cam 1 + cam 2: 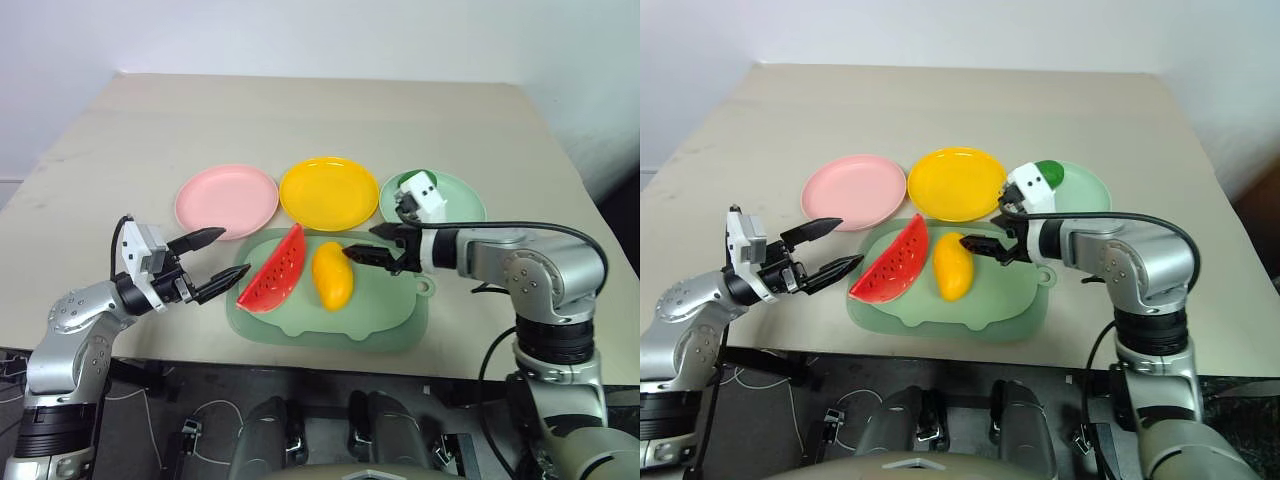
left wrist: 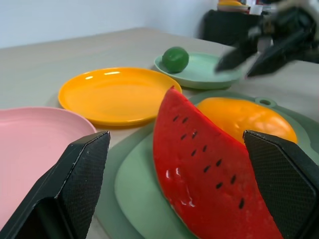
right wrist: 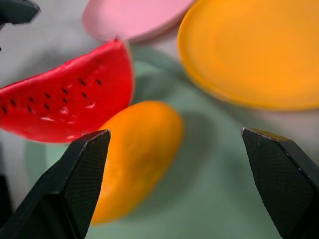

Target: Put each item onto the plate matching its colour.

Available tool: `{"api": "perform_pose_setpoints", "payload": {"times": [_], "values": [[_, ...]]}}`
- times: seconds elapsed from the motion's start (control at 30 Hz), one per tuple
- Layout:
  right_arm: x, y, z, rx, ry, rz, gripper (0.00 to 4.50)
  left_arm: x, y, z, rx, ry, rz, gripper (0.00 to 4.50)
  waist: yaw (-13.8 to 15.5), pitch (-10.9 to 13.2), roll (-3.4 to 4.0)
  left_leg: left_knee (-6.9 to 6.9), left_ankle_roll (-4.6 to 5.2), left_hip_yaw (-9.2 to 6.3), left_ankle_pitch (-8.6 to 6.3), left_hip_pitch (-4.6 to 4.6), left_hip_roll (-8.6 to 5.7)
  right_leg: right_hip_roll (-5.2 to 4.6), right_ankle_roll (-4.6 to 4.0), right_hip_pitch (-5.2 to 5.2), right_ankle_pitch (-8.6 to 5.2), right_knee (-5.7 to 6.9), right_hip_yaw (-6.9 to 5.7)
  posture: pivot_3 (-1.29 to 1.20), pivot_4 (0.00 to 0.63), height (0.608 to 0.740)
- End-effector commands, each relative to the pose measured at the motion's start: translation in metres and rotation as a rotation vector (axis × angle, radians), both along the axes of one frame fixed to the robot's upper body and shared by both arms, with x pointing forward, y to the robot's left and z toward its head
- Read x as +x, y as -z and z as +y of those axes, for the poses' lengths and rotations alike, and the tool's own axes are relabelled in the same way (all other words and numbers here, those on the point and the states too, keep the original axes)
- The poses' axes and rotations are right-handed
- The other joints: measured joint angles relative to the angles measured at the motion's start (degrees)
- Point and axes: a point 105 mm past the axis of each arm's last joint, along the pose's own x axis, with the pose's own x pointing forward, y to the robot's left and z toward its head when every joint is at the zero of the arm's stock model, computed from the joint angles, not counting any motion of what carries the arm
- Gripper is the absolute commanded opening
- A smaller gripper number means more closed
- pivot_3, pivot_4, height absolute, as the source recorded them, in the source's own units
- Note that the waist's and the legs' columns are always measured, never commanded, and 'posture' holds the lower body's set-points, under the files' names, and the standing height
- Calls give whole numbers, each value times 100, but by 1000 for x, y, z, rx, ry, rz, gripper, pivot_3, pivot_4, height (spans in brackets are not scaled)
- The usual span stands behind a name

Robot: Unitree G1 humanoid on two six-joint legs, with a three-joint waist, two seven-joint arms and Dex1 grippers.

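Note:
The red watermelon wedge (image 1: 275,270) and the yellow-orange mango (image 1: 332,274) lie side by side on a pale-green mat (image 1: 330,325). Behind the mat stand a pink plate (image 1: 227,200), a yellow plate (image 1: 329,192) and a mint green plate (image 1: 460,195). The small green fruit (image 1: 1048,172) sits on the green plate; the other two plates are bare. My left gripper (image 1: 228,258) is open just left of the watermelon, pointing at it. At the mango's far right end my right gripper (image 1: 362,242) hovers open, holding nothing.
The mat's loop tab (image 1: 427,287) sticks out on its right side, under my right forearm. The beige table (image 1: 300,110) stretches bare behind the plates. Its front edge (image 1: 300,360) runs close below the mat.

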Motion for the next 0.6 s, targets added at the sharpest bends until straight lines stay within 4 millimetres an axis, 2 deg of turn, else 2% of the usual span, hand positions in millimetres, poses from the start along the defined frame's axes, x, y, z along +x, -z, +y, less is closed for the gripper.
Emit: {"api": "perform_pose_setpoints", "payload": {"times": [0.03, 0.27, 0.5, 0.6], "values": [[-4, -14, 1, 43, 13, 11, 4459, 0, -9, -2, 12, 12, -47, 4500, -7, 0, 0, 0, 0, 1, 0, -2, 0, 0, 0, -1, 0, -2, 0, 0, 150, 696], [-2, -3, 11, 51, 26, 85, 4459, 3, -12, -5, 13, 14, -49, 4500, -36, 0, 0, -11, -1, 5, 0, 0, 1, 6, 1, -4, 2, -3, 0, 0, 150, 696], [-7, 9, 42, 64, -58, 176, 4459, 6, -14, -7, 10, 8, -51, 4500, -49, 0, 1, -15, -3, 8, 2, 1, 1, 9, 16, -4, 10, -3, 1, 0, 150, 696], [-12, 15, 48, 52, -89, 203, 4459, 7, -15, -6, 15, 4, -54, 4500, -43, 0, 1, -16, -3, 9, 2, 1, 1, 10, 17, -5, 11, -3, 0, 0, 150, 696]]}}
